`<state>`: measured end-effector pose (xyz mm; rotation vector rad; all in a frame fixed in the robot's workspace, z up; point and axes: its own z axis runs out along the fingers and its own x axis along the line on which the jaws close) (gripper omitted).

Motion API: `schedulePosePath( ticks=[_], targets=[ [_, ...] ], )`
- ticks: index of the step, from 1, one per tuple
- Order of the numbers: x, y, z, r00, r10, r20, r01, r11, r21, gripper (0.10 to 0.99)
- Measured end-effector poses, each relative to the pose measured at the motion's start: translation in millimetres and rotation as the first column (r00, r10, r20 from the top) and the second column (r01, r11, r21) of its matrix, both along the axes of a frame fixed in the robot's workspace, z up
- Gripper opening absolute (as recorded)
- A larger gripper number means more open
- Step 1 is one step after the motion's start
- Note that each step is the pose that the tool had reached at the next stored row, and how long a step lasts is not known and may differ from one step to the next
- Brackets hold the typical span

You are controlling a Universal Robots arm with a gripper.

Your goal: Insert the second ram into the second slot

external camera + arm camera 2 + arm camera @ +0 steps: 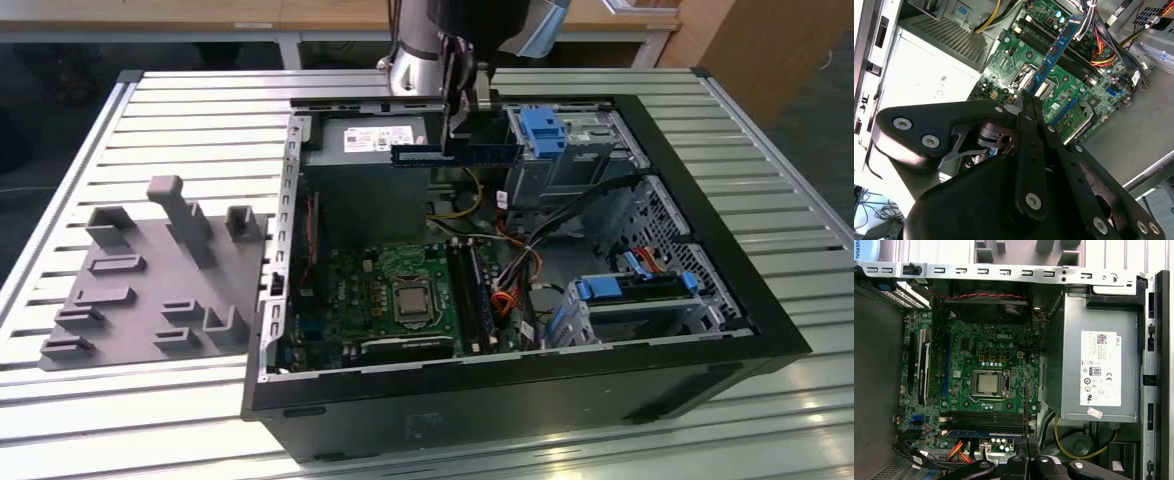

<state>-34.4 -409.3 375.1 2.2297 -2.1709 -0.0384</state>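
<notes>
Hand (1026, 98): black linkage closest to the lens in the second wrist view, its fingers closed tight on the second ram (1055, 50). In the exterior view the hand (461, 143) hangs from the arm over the far part of the open case.
Second ram: thin blue stick with dark chips, pinched between the fingers and jutting out past them. In the exterior view (491, 153) it lies level in the air above the case.
Memory slots (985, 419): long dark rows on the motherboard beside the processor socket, well below the stick. I cannot tell which is slot 2.
Motherboard (380, 290): green, flat on the case floor.
Processor socket (987, 383): square, metal-framed, mid-board.
Power supply (1099, 365): grey box with a pale label, beside the board.
Drive clip (541, 130): bright blue, on a metal cage just to the exterior view's right of the stick.
Case (534, 410): black tower lying on its side, its side open.
Fixture (160, 280): grey plate with upright posts, to the exterior view's left of the case.
Bench (200, 100): ribbed metal slats carrying the case and fixture.
</notes>
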Motion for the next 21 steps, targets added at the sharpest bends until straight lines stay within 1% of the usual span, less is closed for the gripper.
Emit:
schedulePosePath(
  ticks=[1,5,7,17,19,21],
  targets=[
    [0.0,-3.9,0.0,1.0,0.0,0.0,0.0,0.9997,-0.025,0.118],
    [0.0,-3.9,0.0,1.0,0.0,0.0,0.0,0.9997,-0.026,0.118],
    [0.0,-3.9,0.0,1.0,0.0,0.0,0.0,0.9982,-0.06,0.118],
    [0.0,-3.9,0.0,1.0,0.0,0.0,0.0,0.9979,-0.065,0.118],
    [0.0,-3.9,0.0,1.0,0.0,0.0,0.0,0.997,-0.078,0.118],
    [0.0,-3.9,0.0,1.0,0.0,0.0,0.0,0.9969,-0.078,0.118]
  ],
)
